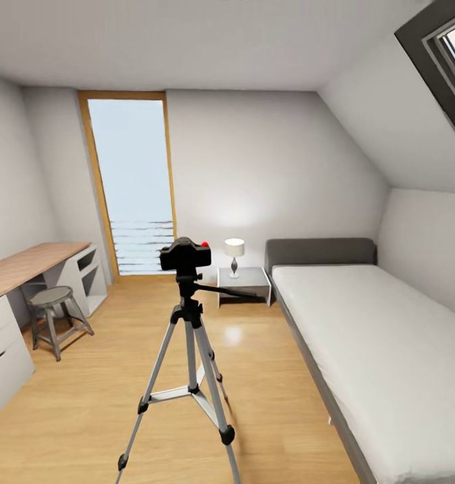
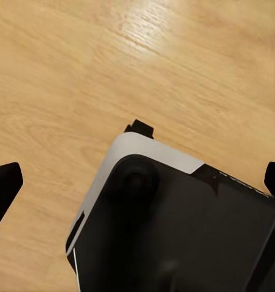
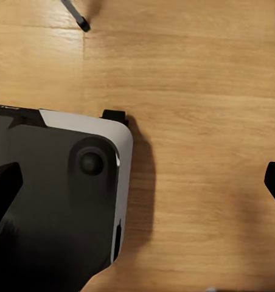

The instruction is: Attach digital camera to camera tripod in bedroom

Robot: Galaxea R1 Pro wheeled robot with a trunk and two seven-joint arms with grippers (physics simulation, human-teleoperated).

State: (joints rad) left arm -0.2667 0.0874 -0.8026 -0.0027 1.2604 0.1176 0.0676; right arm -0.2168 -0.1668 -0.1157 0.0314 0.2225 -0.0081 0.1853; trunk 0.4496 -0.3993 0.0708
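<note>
Camera atop the tripod in the bedroom, both of my grippers hanging empty over the floor.

The digital camera (image 1: 185,254) sat on the head of the camera tripod (image 1: 189,376), mid-floor between the stool (image 1: 52,308) and the bed (image 1: 382,349). My left gripper (image 2: 137,182) and right gripper (image 3: 137,182) each had fingers spread wide, holding nothing. I judged the mount unconfirmed (seating unclear from here); rolling the robot base (image 3: 58,201) forward could have clipped a leg and toppled it.
</note>
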